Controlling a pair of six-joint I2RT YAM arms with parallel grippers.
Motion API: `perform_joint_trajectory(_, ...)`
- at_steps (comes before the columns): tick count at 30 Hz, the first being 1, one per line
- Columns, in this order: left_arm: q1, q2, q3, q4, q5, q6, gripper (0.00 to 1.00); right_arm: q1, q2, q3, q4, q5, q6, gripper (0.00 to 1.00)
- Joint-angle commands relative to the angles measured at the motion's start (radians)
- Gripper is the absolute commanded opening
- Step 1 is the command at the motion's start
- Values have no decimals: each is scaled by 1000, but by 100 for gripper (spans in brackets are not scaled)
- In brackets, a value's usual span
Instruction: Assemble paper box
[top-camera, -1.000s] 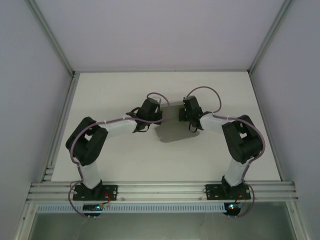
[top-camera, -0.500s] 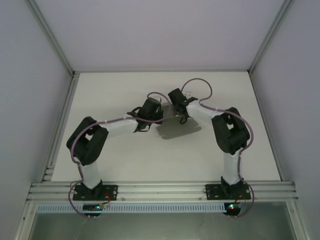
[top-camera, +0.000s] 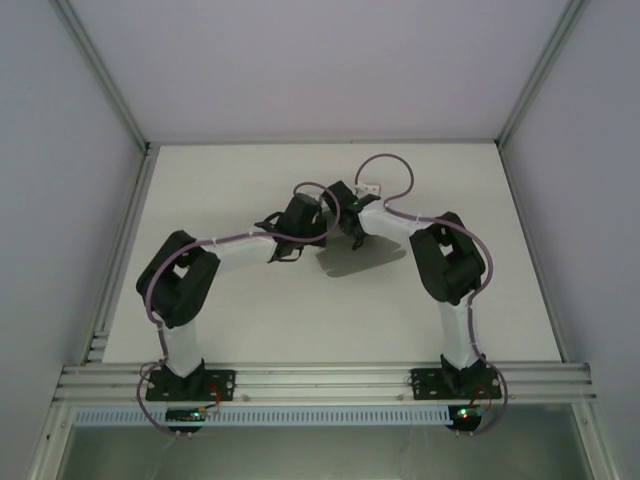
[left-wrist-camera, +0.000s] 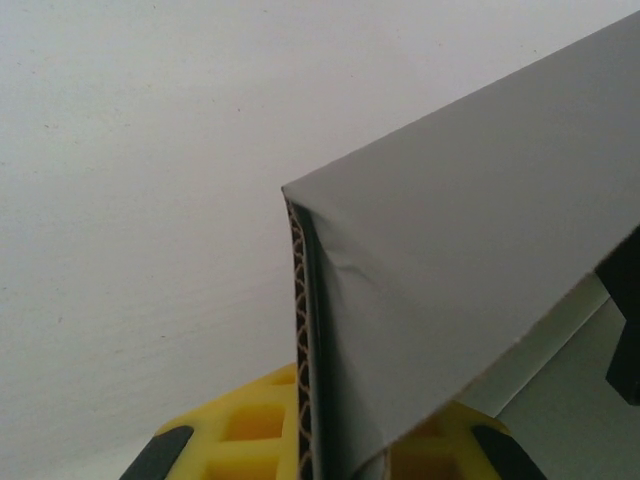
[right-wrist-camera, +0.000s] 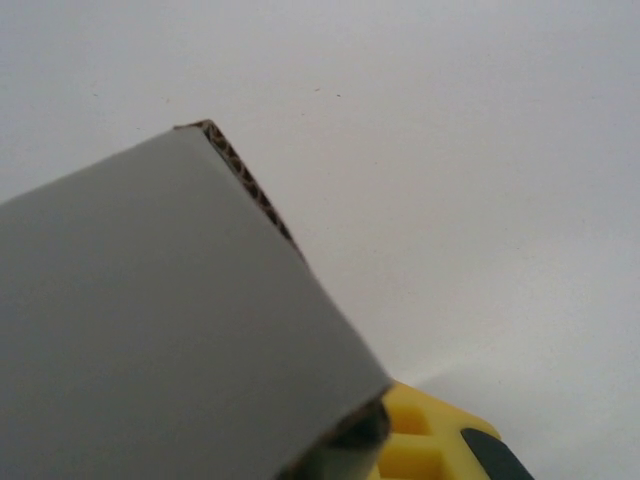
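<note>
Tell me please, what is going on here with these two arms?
Two robot arms are handling the paper box, a piece of grey corrugated card. The left arm and the right arm meet over the middle of the table, each with its jaws shut on an edge of the card. How far the folding has got cannot be told.

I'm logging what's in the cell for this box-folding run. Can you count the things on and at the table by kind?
robot arms: 2, the left arm and the right arm
grey corrugated paper box: 1
white table: 1
total: 4
</note>
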Motion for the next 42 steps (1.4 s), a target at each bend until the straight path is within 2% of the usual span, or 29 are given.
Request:
perform_joint_trajectory(1, 38, -42, 14, -143, -70, -10, 0, -119, 37, -136, 65, 354, -97, 0)
perform_joint_trajectory(6, 38, -37, 21, -139, -57, -23, 0, -103, 24, -179, 203, 309, -220, 0)
perform_joint_trajectory(8, 36, -37, 21, -132, -48, -26, 0, -88, 9, -242, 374, 226, -347, 0)
perform_joint_trajectory(12, 38, -34, 23, -136, -31, -15, 0, -95, -81, -385, 596, 52, -447, 0)
perform_joint_trajectory(15, 37, -33, 19, -127, -20, -10, 0, -120, -183, -515, 777, -120, -483, 11)
perform_joint_trajectory(16, 37, -34, 17, -127, -17, -10, 0, -125, -211, -562, 864, -156, -524, 16)
perform_joint_trajectory(17, 37, -32, 19, -129, -14, -7, 0, -125, -226, -591, 924, -162, -582, 17)
perform_joint_trajectory(19, 37, -31, 16, -129, -12, -10, 0, -130, -240, -565, 825, -164, -566, 16)
perform_joint_trajectory(21, 37, -34, 13, -130, -8, -9, 0, -122, -251, -550, 798, -129, -560, 17)
perform_joint_trajectory(24, 36, -37, 10, -130, -10, -8, 0, -125, -295, -571, 786, -202, -472, 22)
perform_joint_trajectory(26, 36, -37, 9, -130, -9, -7, 0, -134, -324, -578, 778, -246, -446, 27)
perform_joint_trajectory(27, 35, -37, 9, -131, -6, -5, 0, -136, -336, -577, 765, -267, -436, 32)
perform_joint_trajectory(28, 35, -36, 9, -128, -5, -4, 0, -136, -352, -574, 756, -284, -435, 41)
perform_joint_trajectory(29, 36, -36, 8, -125, -3, -2, 0, -135, -362, -571, 745, -286, -427, 45)
perform_joint_trajectory(35, 33, -37, 4, -115, -5, 5, 0, -161, -406, -570, 702, -362, -365, 46)
perform_joint_trajectory(37, 34, -34, 7, -115, -6, 10, 0, -162, -414, -571, 699, -387, -354, 49)
perform_joint_trajectory(42, 36, -23, 10, -111, -4, 5, 0, -186, -445, -594, 763, -573, -337, 72)
